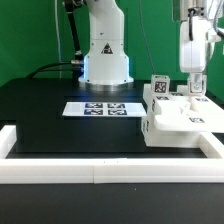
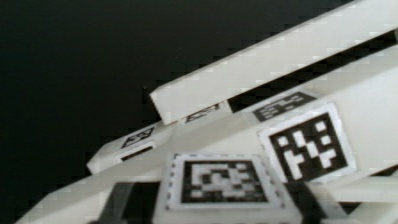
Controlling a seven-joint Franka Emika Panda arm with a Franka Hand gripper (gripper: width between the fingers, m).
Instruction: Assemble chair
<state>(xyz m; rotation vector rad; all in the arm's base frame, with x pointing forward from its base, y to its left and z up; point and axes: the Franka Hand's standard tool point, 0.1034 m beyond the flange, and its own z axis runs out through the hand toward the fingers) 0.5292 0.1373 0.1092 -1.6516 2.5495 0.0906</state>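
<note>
At the exterior view's right, gripper (image 1: 193, 84) over chair parts (image 1: 183, 119), grip unclear, wrist view shows tags (image 2: 306, 141) close.

White Franka arm's wrist vertical at exterior view's right, two-finger gripper (image 1: 193, 88) pointing down, finger state unclear.

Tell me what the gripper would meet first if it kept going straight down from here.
Probably the chair parts clustered right under the gripper; the wrist view shows their tagged white blocks filling the frame close ahead. Depth is unclear, so exactly which block is a guess.
</note>
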